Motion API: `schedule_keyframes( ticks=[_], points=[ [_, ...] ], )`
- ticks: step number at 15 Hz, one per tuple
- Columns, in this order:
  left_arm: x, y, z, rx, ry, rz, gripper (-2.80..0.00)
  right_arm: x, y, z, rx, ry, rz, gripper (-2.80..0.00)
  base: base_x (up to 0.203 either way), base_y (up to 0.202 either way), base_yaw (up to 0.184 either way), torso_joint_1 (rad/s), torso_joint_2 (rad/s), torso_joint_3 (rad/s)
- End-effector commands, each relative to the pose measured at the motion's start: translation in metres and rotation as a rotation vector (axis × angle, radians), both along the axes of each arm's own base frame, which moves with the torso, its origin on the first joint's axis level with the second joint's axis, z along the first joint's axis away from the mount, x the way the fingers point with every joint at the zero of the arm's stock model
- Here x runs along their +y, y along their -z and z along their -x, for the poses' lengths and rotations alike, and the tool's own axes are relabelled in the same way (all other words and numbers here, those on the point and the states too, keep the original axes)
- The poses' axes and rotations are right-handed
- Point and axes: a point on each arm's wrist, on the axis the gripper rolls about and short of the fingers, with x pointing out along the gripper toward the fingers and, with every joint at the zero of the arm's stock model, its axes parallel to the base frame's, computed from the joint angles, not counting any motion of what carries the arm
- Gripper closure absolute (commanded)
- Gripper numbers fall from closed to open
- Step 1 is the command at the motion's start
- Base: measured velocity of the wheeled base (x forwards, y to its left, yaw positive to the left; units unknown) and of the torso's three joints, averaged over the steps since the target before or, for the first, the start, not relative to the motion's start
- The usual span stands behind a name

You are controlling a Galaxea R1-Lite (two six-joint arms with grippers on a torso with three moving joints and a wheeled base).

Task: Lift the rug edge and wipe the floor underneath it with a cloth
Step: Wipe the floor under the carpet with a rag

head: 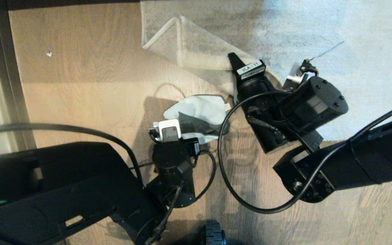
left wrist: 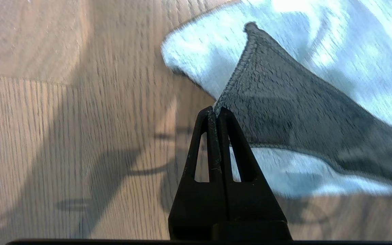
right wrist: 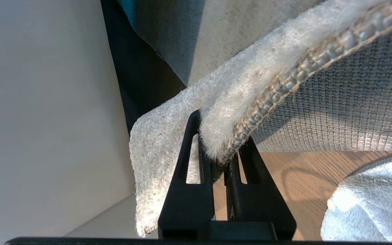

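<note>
- The right end effector (right wrist: 220, 160) is pinched narrow on the rug edge (right wrist: 250, 112), holding it folded up off the floor (head: 90, 75) at the far centre.
- The left end effector (left wrist: 216, 114) is clamped on a dark corner of the cloth (head: 201, 115), which lies on the floor just near of the raised flap.
- Risk: the hold catches only the rug's bound rim; the rug's weight could pull it free and drop it onto the cloth mid-wipe.
- Risk: gripped by one corner, the cloth may bunch or trail instead of wiping flat.
</note>
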Motion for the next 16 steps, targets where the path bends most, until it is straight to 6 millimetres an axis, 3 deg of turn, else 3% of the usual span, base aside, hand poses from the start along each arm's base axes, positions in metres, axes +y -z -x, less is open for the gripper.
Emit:
schedule_keyframes(
  ticks=[1,5,9,16],
  points=[
    [0.008,-0.003,-0.013,-0.02,-0.044,0.014,0.0,-0.001,-0.003,0.002,-0.031,-0.003,-0.036,0.0,0.0,0.0,0.0,0.0,0.0,0.0],
    [0.042,-0.015,-0.036,-0.044,-0.149,0.019,0.0,-0.001,-0.002,0.002,-0.03,-0.002,-0.033,0.0,0.0,0.0,0.0,0.0,0.0,0.0],
    [0.087,-0.041,-0.053,-0.09,-0.272,0.031,0.0,0.001,0.002,-0.001,-0.022,-0.004,-0.027,0.0,0.0,0.0,0.0,0.0,0.0,0.0],
    [0.145,-0.075,-0.046,-0.139,-0.411,0.033,0.0,0.003,0.007,-0.002,-0.011,-0.005,-0.016,0.0,0.0,0.0,0.0,0.0,0.0,0.0]
  ],
)
